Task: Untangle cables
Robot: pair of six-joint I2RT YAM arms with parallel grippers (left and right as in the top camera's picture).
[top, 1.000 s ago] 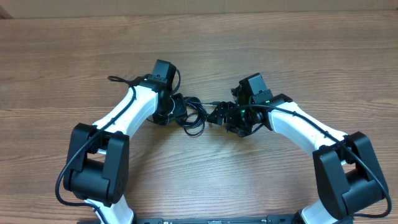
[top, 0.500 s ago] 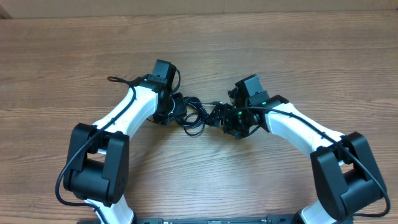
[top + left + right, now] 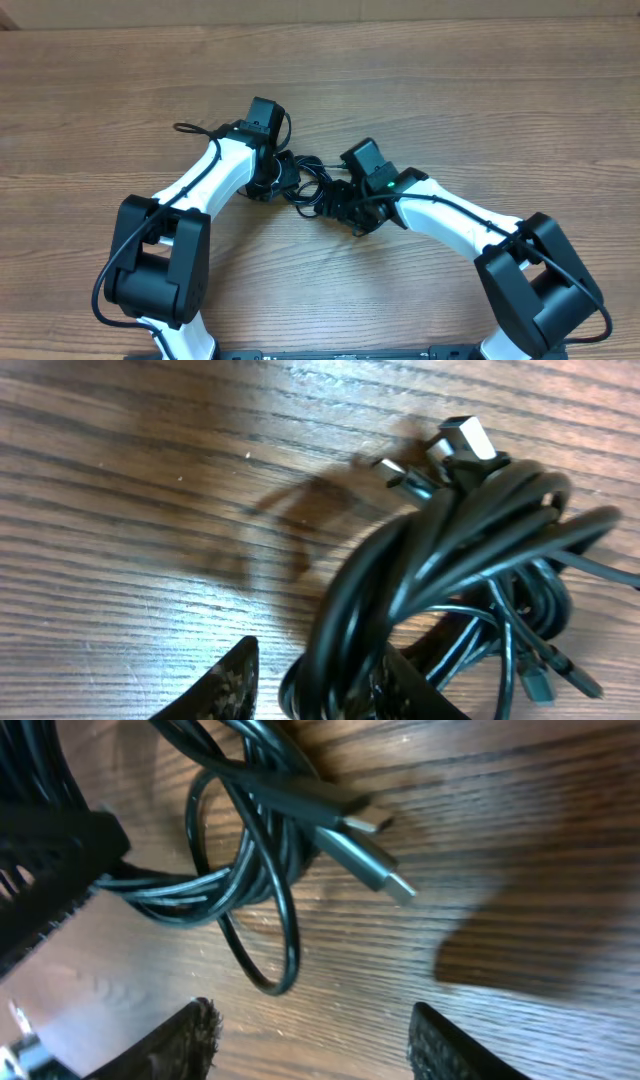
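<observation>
The cables lie as a tangled black bundle on the wooden table between my two grippers. In the left wrist view the coiled cables run between my left gripper's jaws. They press against the right finger, and a gap remains at the left finger. Two silver-tipped plugs stick out at the bundle's far end. My right gripper stands open over bare wood, with one cable loop just ahead of its fingers and two plugs beyond. Seen from overhead, the left gripper and right gripper flank the bundle.
The wooden table extends all round the arms, with its back edge along the top of the overhead view. The left arm's own thick black wire loops out to the left of its wrist.
My right arm has swung left, closer to the bundle, and its jaws have narrowed. The left gripper's jaws have also narrowed around the cables; the left arm stayed put.
</observation>
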